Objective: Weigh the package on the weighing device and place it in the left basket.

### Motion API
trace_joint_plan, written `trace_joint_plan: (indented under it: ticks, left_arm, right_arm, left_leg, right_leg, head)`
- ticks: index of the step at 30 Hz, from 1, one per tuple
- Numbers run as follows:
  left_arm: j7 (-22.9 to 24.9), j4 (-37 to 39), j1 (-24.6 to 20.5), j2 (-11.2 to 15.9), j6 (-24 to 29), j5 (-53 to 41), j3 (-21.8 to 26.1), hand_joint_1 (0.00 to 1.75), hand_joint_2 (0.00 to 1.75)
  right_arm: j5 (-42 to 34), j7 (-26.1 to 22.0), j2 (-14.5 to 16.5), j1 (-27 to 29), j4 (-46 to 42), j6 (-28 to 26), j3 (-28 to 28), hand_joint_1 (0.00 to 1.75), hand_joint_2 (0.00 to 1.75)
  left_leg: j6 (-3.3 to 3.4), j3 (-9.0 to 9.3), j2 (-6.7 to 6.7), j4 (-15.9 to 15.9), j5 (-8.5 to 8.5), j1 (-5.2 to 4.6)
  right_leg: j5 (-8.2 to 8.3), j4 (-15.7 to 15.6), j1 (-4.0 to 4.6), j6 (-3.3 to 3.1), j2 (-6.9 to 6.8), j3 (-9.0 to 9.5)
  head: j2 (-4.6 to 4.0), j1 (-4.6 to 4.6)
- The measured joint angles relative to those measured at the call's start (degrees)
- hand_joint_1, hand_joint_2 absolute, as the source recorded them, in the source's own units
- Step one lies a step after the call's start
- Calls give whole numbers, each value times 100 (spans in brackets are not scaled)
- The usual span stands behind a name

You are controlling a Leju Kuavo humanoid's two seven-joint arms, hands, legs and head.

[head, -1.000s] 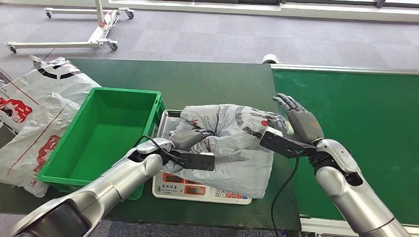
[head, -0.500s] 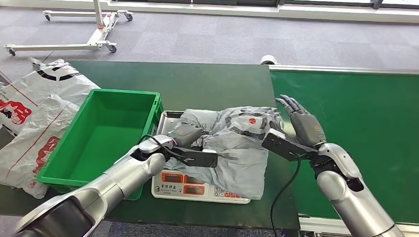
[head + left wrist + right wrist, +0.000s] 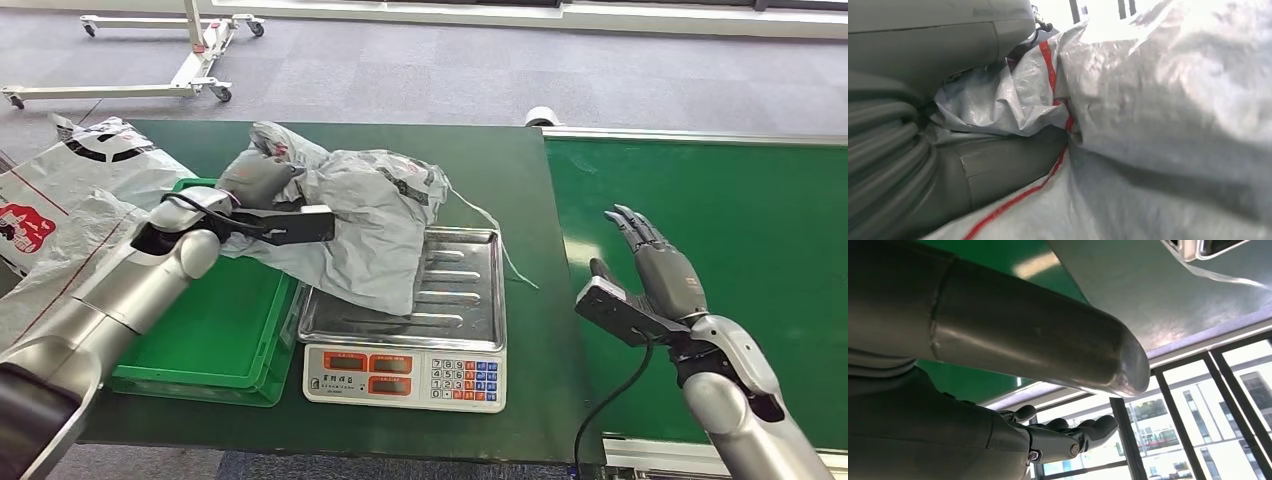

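The package [image 3: 370, 220], a crumpled grey plastic mailer bag with red marks, hangs in the air between the green basket [image 3: 200, 345] and the scale [image 3: 410, 320]. My left hand [image 3: 255, 180] grips its upper left end above the basket's far rim. In the left wrist view the grey bag [image 3: 1158, 115] with a red stripe lies bunched against my hand [image 3: 923, 100]. The bag's lower edge still droops over the scale's bare steel pan [image 3: 460, 290]. My right hand [image 3: 660, 265] hovers open over the green belt, right of the scale, fingers straight; the right wrist view shows the hand [image 3: 1068, 435].
More white and grey mailer bags [image 3: 70, 200] lie piled left of the basket. A green conveyor belt [image 3: 720, 200] runs along the right. A loose string [image 3: 495, 235] trails from the package past the pan's far right corner. A white trolley frame [image 3: 190, 60] stands on the floor behind.
My left hand has lifted the package off the scale pan and carried it left and away, over the basket. My right hand has drawn back right.
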Motion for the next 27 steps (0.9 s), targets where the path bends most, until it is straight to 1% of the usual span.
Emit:
trace_joint_plan:
  ticks: [2, 8, 12, 15, 17, 20, 22, 25, 27]
  left_arm:
    - [54, -222, -148, 277, -84, 56, 152, 175, 175]
    - [295, -750, -564, 931, -313, 304, 484, 175, 175]
    - [417, -920, -714, 1349, -481, 437, 625, 175, 175]
    - [488, -958, -725, 1629, -605, 566, 683, 175, 175]
    - [493, -1014, -602, 1853, -622, 711, 726, 175, 175]
    - [488, -1149, -219, 2177, -561, 898, 858, 175, 175]
    - [483, -1214, -11, 2326, -539, 940, 929, 175, 175]
    - [515, -1301, 186, 2478, -538, 966, 1008, 175, 175]
    - [561, -1404, 418, 2637, -561, 1057, 1100, 175, 175]
  right_arm:
    - [-4, -35, -28, 79, -35, -1, -59, 0, 0]
    - [5, -47, -40, 166, -91, -1, -117, 0, 0]
    - [13, 0, -59, 246, -140, 3, -176, 0, 0]
    - [1, 33, -87, 257, -184, 30, -236, 0, 0]
    - [-6, 41, -108, 279, -209, 48, -272, 0, 0]
    - [-10, 60, -132, 350, -244, 66, -335, 0, 0]
    - [-10, 71, -145, 381, -262, 71, -367, 0, 0]
    - [-10, 74, -151, 395, -288, 73, -393, 0, 0]
    - [1, 93, -151, 422, -311, 74, -407, 0, 0]
  left_leg:
    - [0, -6, 6, 0, -1, 0]
    - [0, -14, 10, 0, -1, 0]
    - [0, -14, 12, 0, -1, 0]
    - [0, -15, 13, -2, -2, 0]
    - [-1, -12, 18, -3, -2, -1]
    - [-3, -12, 26, -3, -3, -2]
    - [-3, -16, 22, -3, -3, -1]
    - [-2, -20, 16, -3, -3, 0]
    - [-5, -17, 25, -5, -7, -2]
  right_leg:
    - [0, 0, 0, 0, 8, -8]
    - [0, 0, 0, 0, 13, -15]
    - [0, 0, 0, 0, 14, -18]
    - [0, 0, 0, 0, 15, -17]
    - [-1, 0, -2, -1, 20, -17]
    - [-3, 0, 0, -4, 26, -22]
    - [-3, 0, 3, -4, 21, -24]
    - [-4, 0, 1, -5, 16, -22]
    - [-4, 0, -3, -5, 23, -21]
  head:
    - [0, 0]
    - [0, 0]
    - [0, 0]
    - [0, -1]
    - [0, 1]
    - [0, -1]
    - [0, -1]
    - [0, 1]
    - [0, 1]
